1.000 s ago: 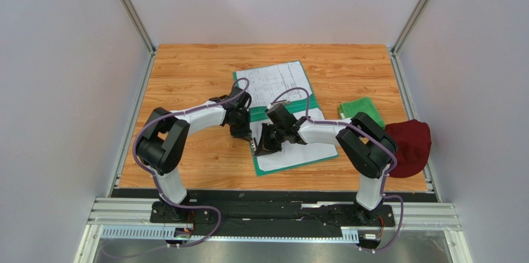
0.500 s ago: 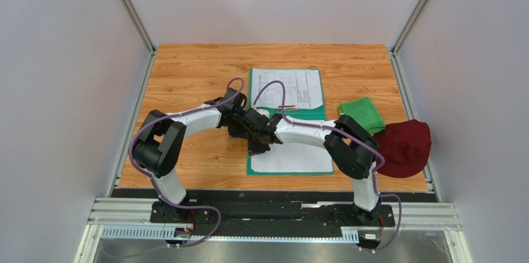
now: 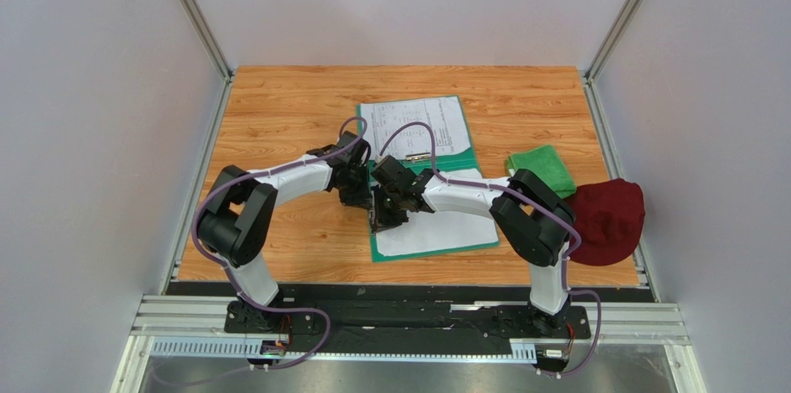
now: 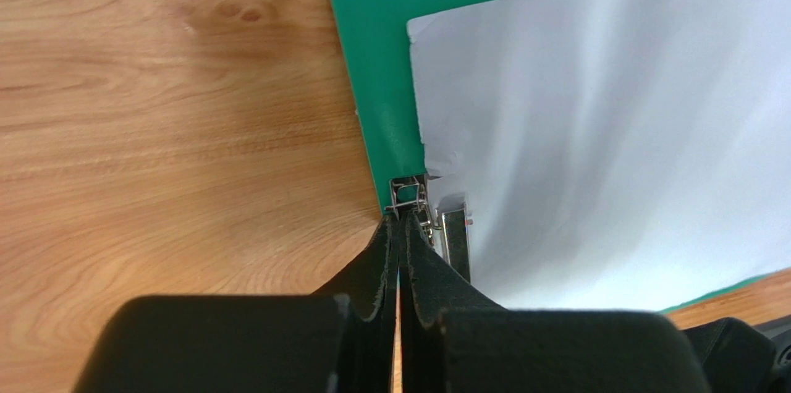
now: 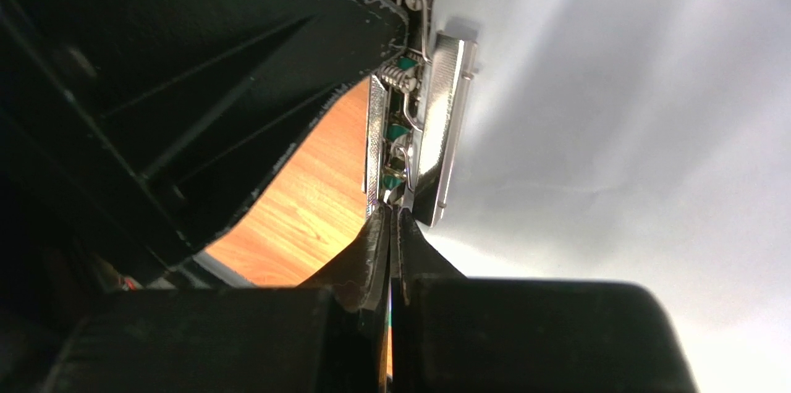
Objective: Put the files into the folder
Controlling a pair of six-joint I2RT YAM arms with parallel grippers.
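Wooden table (image 3: 278, 106), arms (image 3: 297, 173) bent inward, left claw (image 4: 401, 226) and right claw (image 5: 390, 221) pinched shut at folder (image 4: 371, 59) clip (image 5: 422, 124)

The top camera looks steeply down from behind the arm bases, taking in the whole wooden surface (image 3: 278, 115). The wrist cameras sit very close, sighting along the left end effector (image 4: 401, 226) and right end effector (image 5: 390, 221); both share the metal clip (image 4: 408, 194) on the folder (image 4: 371, 59).

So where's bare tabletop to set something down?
Bare wood: the table far-left, beside the folder, and far-right behind the green cloth. Crowded: the clip, where left gripper and right gripper meet, and the right edge by the red cap.
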